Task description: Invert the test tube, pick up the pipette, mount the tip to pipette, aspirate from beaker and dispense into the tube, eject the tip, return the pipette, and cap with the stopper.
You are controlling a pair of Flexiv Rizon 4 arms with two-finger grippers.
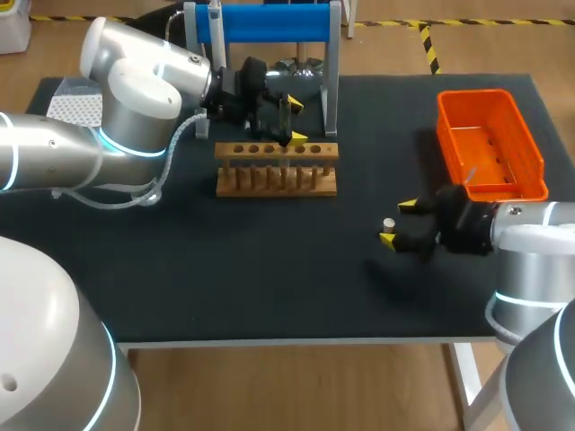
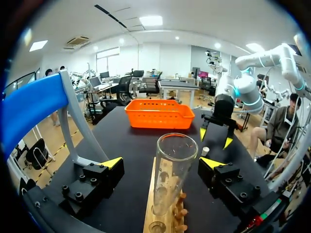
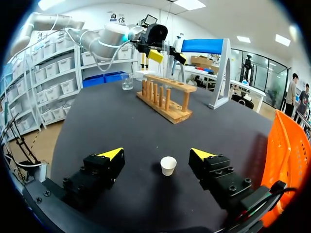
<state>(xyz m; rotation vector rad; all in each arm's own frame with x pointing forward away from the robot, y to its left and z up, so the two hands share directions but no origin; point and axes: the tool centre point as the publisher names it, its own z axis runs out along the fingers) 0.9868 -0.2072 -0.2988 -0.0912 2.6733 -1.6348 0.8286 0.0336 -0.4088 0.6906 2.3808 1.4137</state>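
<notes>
The clear glass test tube (image 2: pixel 172 177) is standing mouth up in one hole of the wooden rack (image 1: pixel 277 187). The left hand (image 2: pixel 162 162) is straddling it with both yellow-tipped fingers spread wide and well clear of the glass, so it is holding nothing. Well apart from the rack, the small white stopper (image 3: pixel 168 165) is sitting upright on the black worktop (image 1: pixel 269 260). The right hand (image 3: pixel 156 154) is hovering around it, fingers equally wide open and neither one touching it. Judging by this, the stopper pick-up is looking like the step in hand, though whether any liquid is lying in the tube is not showing. To do it well, the right hand should be centring on the stopper and closing gently and evenly, since so light a piece is likely to skid or tip if one finger arrives first. It should be lifted straight up, carried over the tube mouth, and pressed down along the tube's axis. The left hand should be closing on the glass to steady it, as a sideways push is risking a tilted tube or a shifted rack. The glass beaker (image 3: pixel 127 82) is waiting beyond the rack, the orange plastic basket (image 1: pixel 485 135) is lying beside the right arm, and the blue-topped stand (image 1: pixel 265 22) is rising behind the rack. No label, brand or writing is showing legibly on the tube, stopper, rack or basket.
</notes>
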